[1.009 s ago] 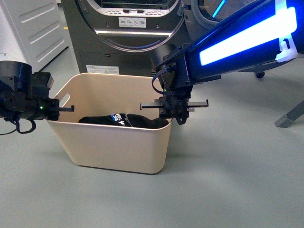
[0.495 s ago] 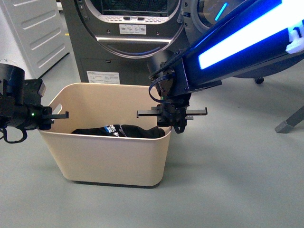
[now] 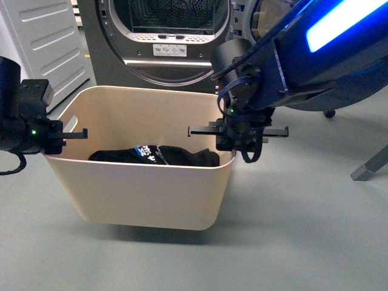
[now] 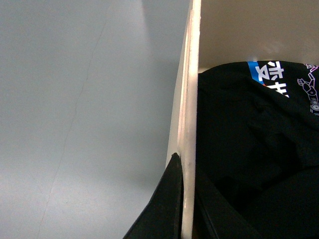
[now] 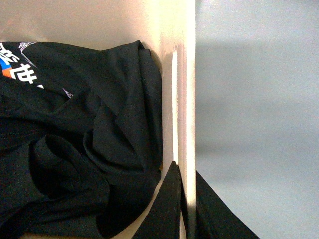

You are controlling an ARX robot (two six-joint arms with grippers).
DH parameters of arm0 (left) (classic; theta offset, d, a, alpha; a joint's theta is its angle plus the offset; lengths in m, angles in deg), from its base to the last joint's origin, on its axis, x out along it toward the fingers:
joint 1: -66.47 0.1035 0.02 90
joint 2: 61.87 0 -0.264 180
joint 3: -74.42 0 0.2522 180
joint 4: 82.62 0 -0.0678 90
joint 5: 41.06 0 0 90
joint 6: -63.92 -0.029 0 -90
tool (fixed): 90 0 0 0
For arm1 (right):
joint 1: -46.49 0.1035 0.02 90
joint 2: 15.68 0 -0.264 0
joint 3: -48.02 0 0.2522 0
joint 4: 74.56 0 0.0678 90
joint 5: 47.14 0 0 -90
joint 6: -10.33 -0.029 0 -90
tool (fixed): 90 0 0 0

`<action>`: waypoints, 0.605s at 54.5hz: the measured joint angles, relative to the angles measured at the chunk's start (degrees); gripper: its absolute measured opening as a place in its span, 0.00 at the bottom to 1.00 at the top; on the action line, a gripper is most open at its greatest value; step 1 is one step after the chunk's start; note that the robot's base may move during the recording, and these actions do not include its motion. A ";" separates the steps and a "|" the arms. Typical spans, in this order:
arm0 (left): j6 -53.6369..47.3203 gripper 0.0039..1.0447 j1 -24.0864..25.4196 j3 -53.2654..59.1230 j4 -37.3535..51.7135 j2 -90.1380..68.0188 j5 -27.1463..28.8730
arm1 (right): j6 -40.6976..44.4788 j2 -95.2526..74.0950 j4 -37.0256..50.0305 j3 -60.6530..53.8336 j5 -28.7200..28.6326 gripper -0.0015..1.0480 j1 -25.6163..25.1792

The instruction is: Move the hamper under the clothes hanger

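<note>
The beige hamper (image 3: 145,188) hangs just above the grey floor, with a shadow beneath it. A black printed garment (image 3: 159,156) lies inside. My left gripper (image 3: 59,137) is shut on the hamper's left rim. My right gripper (image 3: 234,145) is shut on its right rim. In the left wrist view the gripper (image 4: 186,204) pinches the rim (image 4: 189,99) beside the garment (image 4: 249,149). In the right wrist view the gripper (image 5: 186,199) pinches the rim (image 5: 185,89) next to the garment (image 5: 75,139). The clothes hanger's bar is out of view; only a slanted grey metal leg (image 3: 370,162) shows at the right edge.
The dark grey drum machine (image 3: 163,42) stands close behind the hamper with its door open. A white panelled cabinet (image 3: 45,36) is at the back left. Grey floor lies in front and to the right.
The hamper has come up off the floor, held at both rims. It now looks larger and sits a little further right in view. Both grippers kept their hold.
</note>
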 joint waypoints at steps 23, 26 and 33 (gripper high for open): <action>1.77 0.04 -6.86 15.58 0.11 14.10 2.93 | 0.59 21.18 17.14 -34.58 -4.61 0.03 -2.99; 1.90 0.04 -7.80 18.64 1.22 16.72 3.08 | 0.70 23.93 18.86 -38.29 -5.25 0.03 -3.30; 2.40 0.04 -9.79 25.49 3.78 22.32 3.21 | 1.09 29.35 21.99 -45.24 -6.23 0.03 -3.54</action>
